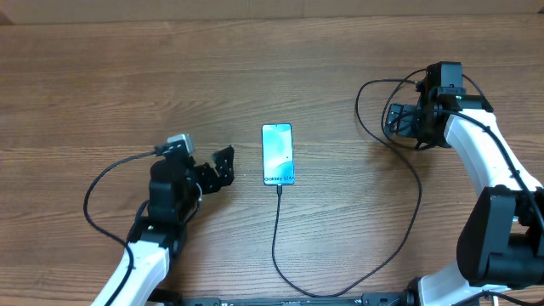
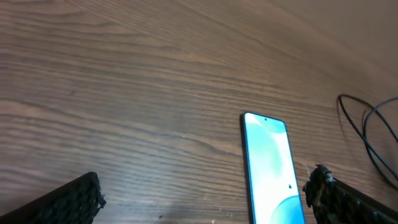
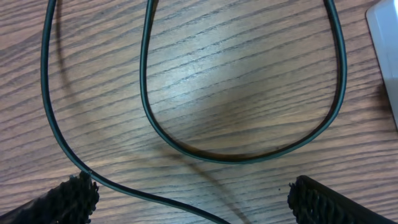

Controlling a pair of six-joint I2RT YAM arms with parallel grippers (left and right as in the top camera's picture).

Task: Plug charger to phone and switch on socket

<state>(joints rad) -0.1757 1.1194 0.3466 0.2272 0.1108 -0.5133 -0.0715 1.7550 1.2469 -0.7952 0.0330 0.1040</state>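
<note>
The phone (image 1: pixel 277 154) lies flat mid-table with its cyan screen lit. The charger (image 1: pixel 275 229), a thin black cable, meets the phone's bottom edge, runs toward me, sweeps right and loops up at the far right. My left gripper (image 1: pixel 226 167) is open just left of the phone and holds nothing. In the left wrist view the phone (image 2: pixel 270 168) lies by the right finger of that gripper (image 2: pixel 205 186). My right gripper (image 1: pixel 392 121) stands open over the cable loops (image 3: pixel 242 158), fingers (image 3: pixel 74 196) wide, gripping nothing (image 3: pixel 193 185). Of the socket, only a pale corner (image 3: pixel 387 56) may show.
The wooden table (image 1: pixel 127 76) is bare at the back left. The right arm (image 1: pixel 484 161) reaches along the right side and covers the table beneath it. A dark cable (image 1: pixel 102 183) trails from the left arm's wrist.
</note>
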